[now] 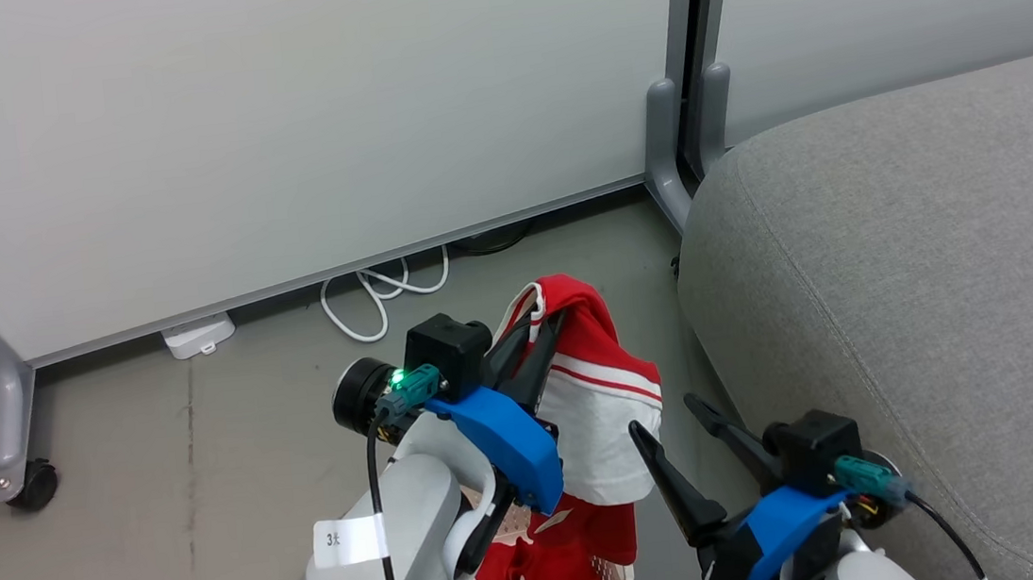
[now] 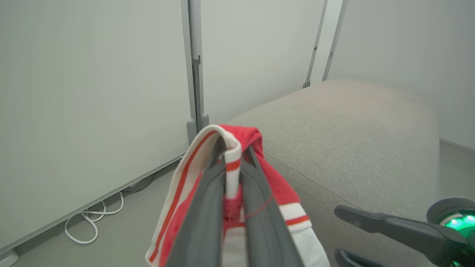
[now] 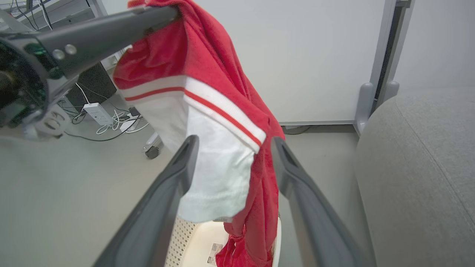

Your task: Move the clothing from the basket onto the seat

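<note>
While left gripper [image 1: 551,329] clamps red-white clothing [image 1: 600,415] above basket [image 3: 193,241], right gripper [image 1: 663,414] spread empty at its 4 o'clock; seat [image 1: 933,288] at 3 o'clock.

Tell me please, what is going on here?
The robot's left pincer is shut on a red and white garment and holds it up above the basket, with its lower end hanging down to the basket. The right pincer is open and empty, beside the garment. The seat is at the robot's right, and the garment is not yet on it.
</note>
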Robot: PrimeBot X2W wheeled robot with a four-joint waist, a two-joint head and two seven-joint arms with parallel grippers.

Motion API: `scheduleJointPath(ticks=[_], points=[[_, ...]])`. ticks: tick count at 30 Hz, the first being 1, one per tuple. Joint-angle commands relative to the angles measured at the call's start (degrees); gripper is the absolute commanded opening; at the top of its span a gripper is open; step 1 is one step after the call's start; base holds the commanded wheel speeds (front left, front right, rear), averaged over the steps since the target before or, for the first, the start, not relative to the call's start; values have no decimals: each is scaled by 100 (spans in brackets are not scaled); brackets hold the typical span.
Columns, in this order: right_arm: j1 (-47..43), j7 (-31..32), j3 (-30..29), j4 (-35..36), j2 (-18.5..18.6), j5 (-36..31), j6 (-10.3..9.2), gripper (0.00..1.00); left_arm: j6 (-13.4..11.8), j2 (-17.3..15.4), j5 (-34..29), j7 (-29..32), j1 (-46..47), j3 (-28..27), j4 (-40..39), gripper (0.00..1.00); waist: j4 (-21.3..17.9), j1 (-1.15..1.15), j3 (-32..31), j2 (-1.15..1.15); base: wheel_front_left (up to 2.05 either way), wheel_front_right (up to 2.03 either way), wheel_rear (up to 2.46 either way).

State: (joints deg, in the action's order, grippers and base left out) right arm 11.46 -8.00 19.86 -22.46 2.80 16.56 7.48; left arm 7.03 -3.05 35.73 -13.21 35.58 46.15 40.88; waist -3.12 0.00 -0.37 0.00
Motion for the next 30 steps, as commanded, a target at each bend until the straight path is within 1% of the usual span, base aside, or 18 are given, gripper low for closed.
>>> scheduleJointPath(ticks=[1, 5, 10, 18, 25, 30], points=[[135, 37, 31, -67, 17, -57, 2, 100, -34, -16, 14, -16, 80, 7, -26, 0, 0, 0, 7, 0, 0, 0, 0], [492, 151, 164, -311, 16, -149, 2, 100, -39, -16, 28, -2, 104, 31, -41, 0, 20, 0, 29, 0, 0, 0, 0], [931, 232, 415, -656, 16, -88, 2, 100, -33, -10, 51, 5, 119, 101, -79, 0, 86, 0, 77, 0, 0, 0, 0], [1554, 299, 777, -1363, 16, -175, 2, 100, -15, -1, 72, 23, 170, 224, -110, 0, 194, 0, 136, 0, 0, 0, 0], [1894, 173, 951, -1878, 16, 69, 2, 100, 1, 6, 157, 30, 140, 333, -119, 0, 258, 0, 69, 0, 0, 0, 0], [2068, 122, 1282, -2128, 15, 452, 2, 100, 8, 9, 202, 36, 157, 387, -142, 0, 282, 0, 42, 0, 0, 0, 0]])
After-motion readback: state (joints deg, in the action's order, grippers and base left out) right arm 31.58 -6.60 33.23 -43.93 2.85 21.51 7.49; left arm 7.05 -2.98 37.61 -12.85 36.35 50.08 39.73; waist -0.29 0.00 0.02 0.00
